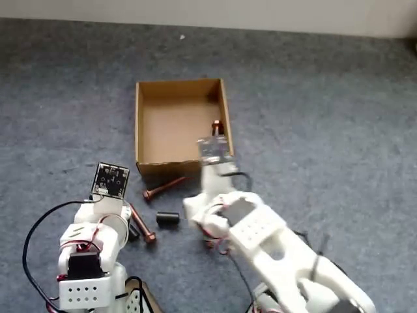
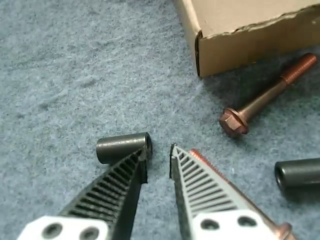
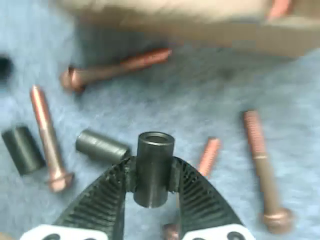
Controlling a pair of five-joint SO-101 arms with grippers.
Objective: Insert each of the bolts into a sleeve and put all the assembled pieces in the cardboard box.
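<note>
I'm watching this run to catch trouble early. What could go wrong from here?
1. The right end effector pinches a sleeve by its round sides, so it might twist or slip when a bolt is pushed in.
2. The open left end effector hangs over a loose sleeve and a bolt, one finger above each. Closing could catch both or roll the loose sleeve away.

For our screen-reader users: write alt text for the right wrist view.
The right tool grips a dark sleeve upright over grey carpet. Copper bolts and more sleeves lie scattered around, with the cardboard box beyond.
</note>
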